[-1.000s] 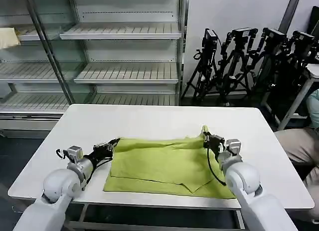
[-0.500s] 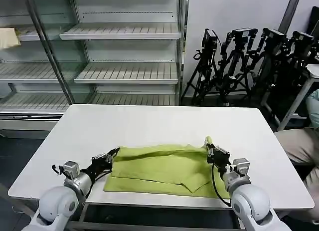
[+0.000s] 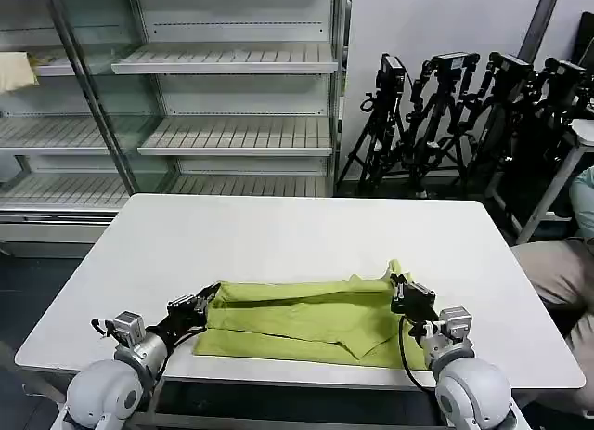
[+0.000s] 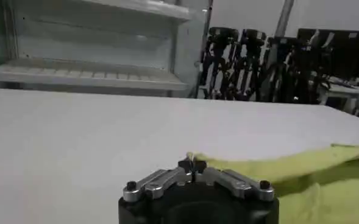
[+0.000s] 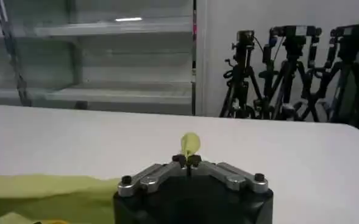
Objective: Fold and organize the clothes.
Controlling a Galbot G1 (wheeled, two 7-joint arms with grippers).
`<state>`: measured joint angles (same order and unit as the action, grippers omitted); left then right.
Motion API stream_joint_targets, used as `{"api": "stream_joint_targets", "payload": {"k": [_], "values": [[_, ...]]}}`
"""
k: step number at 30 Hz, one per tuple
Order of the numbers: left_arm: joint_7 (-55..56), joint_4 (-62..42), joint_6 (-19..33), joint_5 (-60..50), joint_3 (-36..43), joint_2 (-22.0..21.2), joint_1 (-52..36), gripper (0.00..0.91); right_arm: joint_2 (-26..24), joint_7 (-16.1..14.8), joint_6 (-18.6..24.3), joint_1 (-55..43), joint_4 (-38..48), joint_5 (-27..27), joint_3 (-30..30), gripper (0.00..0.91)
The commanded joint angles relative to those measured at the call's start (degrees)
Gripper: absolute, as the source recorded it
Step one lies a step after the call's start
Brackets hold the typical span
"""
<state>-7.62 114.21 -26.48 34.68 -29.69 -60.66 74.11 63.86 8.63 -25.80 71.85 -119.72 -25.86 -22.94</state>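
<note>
T-shirt (image 3: 302,319), no readable label, pinched by left fingers (image 3: 206,293) and right fingers (image 3: 397,288).

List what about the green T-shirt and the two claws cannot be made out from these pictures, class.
- T-shirt collar and tags: head view, hidden inside the folded layers.
- Shirt's near hem: head view, partly hidden behind the right claw and arm.
- Cloth pinched by the left claw: left wrist view, hidden between shut fingertips.

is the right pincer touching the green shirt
Touching. In the right wrist view the right pincer is shut on a small fold of the lime-green cotton T-shirt; the head view shows it at the shirt's corner.
</note>
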Motion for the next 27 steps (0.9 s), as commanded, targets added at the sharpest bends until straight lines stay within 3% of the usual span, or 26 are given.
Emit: {"api": "stream_joint_targets", "payload": {"k": [1, 6, 7, 8, 9, 14, 22, 27], "values": [[-0.02, 0.95, 0.42, -0.83, -0.28, -0.08, 1.44, 0.010, -0.21, -0.52, -0.13, 2.03, -0.93, 1.66, -0.20, 0.000], [-0.05, 1.25, 0.32, -1.24, -0.31, 0.60, 2.74, 0.010, -0.67, -0.70, -0.47, 2.66, -0.07, 2.15, 0.20, 0.000], [-0.01, 1.25, 0.32, -1.49, -0.28, 0.60, 2.97, 0.373, -0.70, -0.77, -0.84, 2.75, 0.04, 2.71, 0.26, 0.091], [0.02, 1.23, 0.34, -1.93, -0.14, 0.63, 3.26, 0.907, -0.68, -0.96, -0.81, 2.84, 0.15, 3.06, 0.26, 0.846], [0.25, 1.26, 0.25, -2.57, 0.04, 0.67, 3.55, 0.907, -0.62, -0.93, -0.74, 2.88, 0.06, 3.08, 0.21, 0.907], [1.11, 1.65, 0.61, -6.38, -0.41, 0.19, 4.26, 0.907, -0.86, -1.28, -0.83, 3.49, -1.53, 2.81, -1.95, 0.907], [8.29, 7.31, 0.94, -0.40, -2.12, -0.91, 4.74, 0.907, -1.87, -2.96, 0.16, 8.17, -5.21, 2.18, -9.29, 0.907], [18.43, 8.71, -4.21, 5.15, 0.98, -3.88, 6.91, 0.907, -2.69, -3.17, 0.55, 9.66, -6.39, 0.75, -12.55, 0.907]]}}
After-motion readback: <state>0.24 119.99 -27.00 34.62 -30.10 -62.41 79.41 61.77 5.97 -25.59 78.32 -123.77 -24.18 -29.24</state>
